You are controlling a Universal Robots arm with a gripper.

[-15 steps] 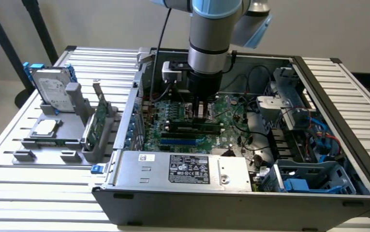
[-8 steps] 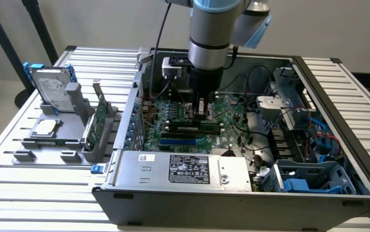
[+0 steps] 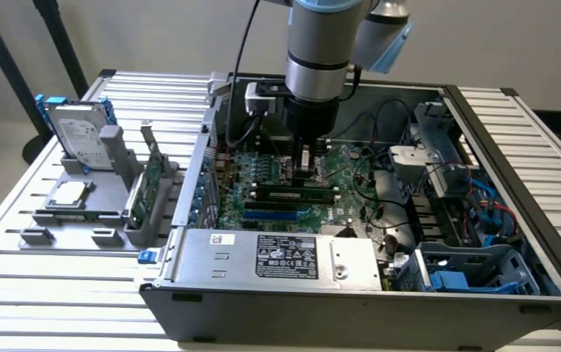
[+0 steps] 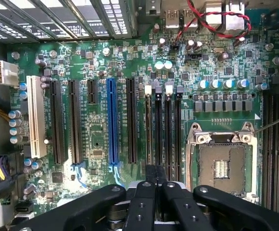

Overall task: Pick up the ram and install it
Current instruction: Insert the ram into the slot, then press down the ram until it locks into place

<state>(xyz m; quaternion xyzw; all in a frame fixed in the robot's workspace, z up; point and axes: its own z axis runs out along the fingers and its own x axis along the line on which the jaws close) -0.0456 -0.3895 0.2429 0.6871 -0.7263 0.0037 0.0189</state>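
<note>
My gripper [image 3: 305,167] reaches down into the open computer case, low over the motherboard [image 3: 260,172]. In the wrist view its two black fingers [image 4: 150,179] are close together, nearly shut, with nothing visible between them. Their tips sit over the row of black memory slots [image 4: 168,130], between the blue slot [image 4: 111,122] and the processor socket [image 4: 222,161]. In the exterior view a long narrow stick with dark chips, which looks like the ram [image 3: 290,195], stands on edge in a slot just in front of the gripper. I cannot tell whether the fingers touch it.
A grey rack [image 3: 104,220] on the exterior view's left holds a silver hard drive [image 3: 75,136] and a green expansion card [image 3: 143,192]. Inside the case are the power supply [image 3: 280,260], loose black cables [image 3: 393,213], a drive cage [image 3: 437,154] and red wires [image 4: 211,21].
</note>
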